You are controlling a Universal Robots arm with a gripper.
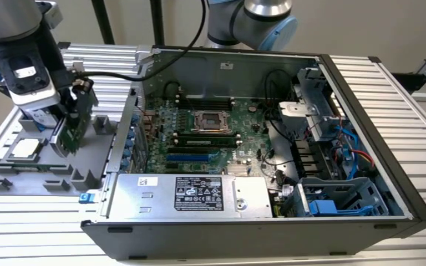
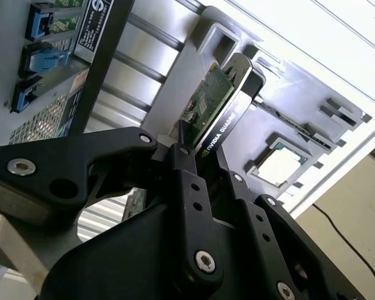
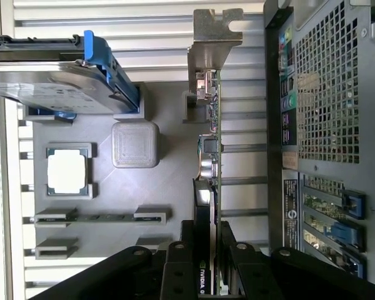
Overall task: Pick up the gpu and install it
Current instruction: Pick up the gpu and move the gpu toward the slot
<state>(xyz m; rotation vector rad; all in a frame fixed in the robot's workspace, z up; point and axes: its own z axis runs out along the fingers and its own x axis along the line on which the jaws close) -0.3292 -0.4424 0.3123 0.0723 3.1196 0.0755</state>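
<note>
The gpu (image 1: 68,132) is a thin green card with a black face and a metal end bracket. It stands on edge over the grey parts tray (image 1: 44,178) at the exterior view's left, outside the computer case. My gripper (image 1: 70,108) is shut on its upper part. In the first wrist view the gpu (image 3: 211,140) runs edge-on out from my gripper (image 3: 212,265), beside the case's rear panel. In the second wrist view the black fingers (image 2: 189,181) clamp the gpu (image 2: 214,103). Whether its lower edge touches the tray I cannot tell.
The open computer case holds the large green motherboard (image 1: 206,133) and a silver power supply (image 1: 191,194). On the tray (image 3: 137,194) lie a silver hard drive in a blue frame (image 3: 62,81), a square processor chip (image 3: 67,170) and a memory stick (image 3: 100,217).
</note>
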